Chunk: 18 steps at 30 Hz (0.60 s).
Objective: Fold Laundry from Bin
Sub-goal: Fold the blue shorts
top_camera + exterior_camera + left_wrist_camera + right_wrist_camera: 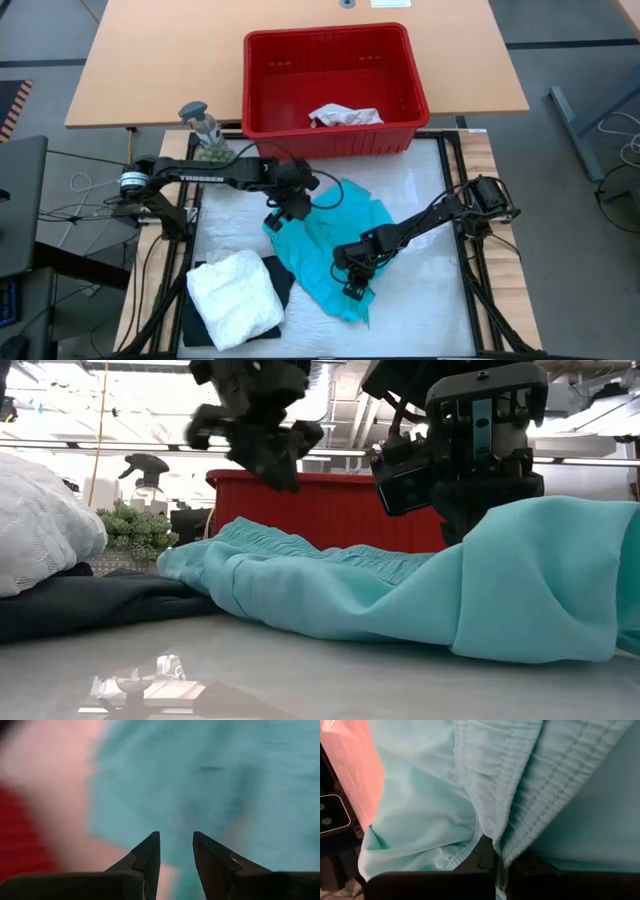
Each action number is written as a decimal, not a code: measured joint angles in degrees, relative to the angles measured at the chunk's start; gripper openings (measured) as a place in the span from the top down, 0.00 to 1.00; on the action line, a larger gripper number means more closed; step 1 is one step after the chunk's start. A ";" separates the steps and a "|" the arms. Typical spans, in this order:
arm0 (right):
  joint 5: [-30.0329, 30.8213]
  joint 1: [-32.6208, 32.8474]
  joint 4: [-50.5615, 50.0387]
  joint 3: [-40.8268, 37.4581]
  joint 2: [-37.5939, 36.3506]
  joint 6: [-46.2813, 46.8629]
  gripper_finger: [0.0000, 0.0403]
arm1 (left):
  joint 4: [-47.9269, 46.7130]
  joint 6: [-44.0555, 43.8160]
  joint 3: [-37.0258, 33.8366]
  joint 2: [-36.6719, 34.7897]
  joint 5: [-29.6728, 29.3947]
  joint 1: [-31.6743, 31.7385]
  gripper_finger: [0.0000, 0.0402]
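I have the teal garment spread rumpled across the middle of the table, just in front of the red bin; it is not folded yet. My right gripper sits at the near edge of that cloth with its fingers closed on a gathered hem, which my right wrist view shows pinched and bunched between them; I judge this fold has only just begun. My left gripper hangs above the far left corner of the teal cloth, fingers narrowly parted with nothing between them in the left wrist view. At the near left corner a white lacy piece lies folded on top of a black one, so I count those two as done. One more white piece lies crumpled inside the bin, still to be taken out; a small green plant stands beside the bin's left corner.
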 joint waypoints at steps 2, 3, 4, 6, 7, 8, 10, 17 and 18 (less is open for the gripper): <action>0.04 0.00 0.02 0.00 0.00 -0.04 0.92 | 5.91 -2.66 0.05 0.01 -7.20 -0.16 0.74; 0.13 0.05 0.02 0.00 0.00 -0.04 0.92 | 7.96 -4.83 0.04 0.01 -11.34 -0.16 0.74; 0.28 0.12 0.02 0.00 0.00 -0.16 0.92 | 9.77 -8.50 0.05 0.01 -15.93 -0.22 0.74; 0.60 0.35 0.14 0.00 0.00 -0.51 0.92 | 12.23 -15.18 0.13 0.01 -24.35 -0.27 0.74; 0.77 0.46 0.15 0.00 0.00 -0.57 0.92 | 12.60 -15.69 0.13 0.01 -26.01 -0.23 0.74; 0.85 0.46 0.15 0.00 0.00 -0.59 0.92 | 12.53 -15.26 0.13 -0.15 -27.60 -0.20 0.74; 0.85 0.44 0.30 0.00 0.00 -0.59 0.92 | 12.44 -13.83 0.13 -0.65 -30.21 -0.54 0.74; 1.21 0.46 0.66 0.00 0.00 -0.92 0.92 | 11.73 -8.55 0.13 -1.32 -28.75 -2.04 0.74; 1.24 0.48 0.68 0.00 0.00 -0.97 0.92 | 10.78 -6.69 0.20 -1.32 -24.08 -2.08 0.74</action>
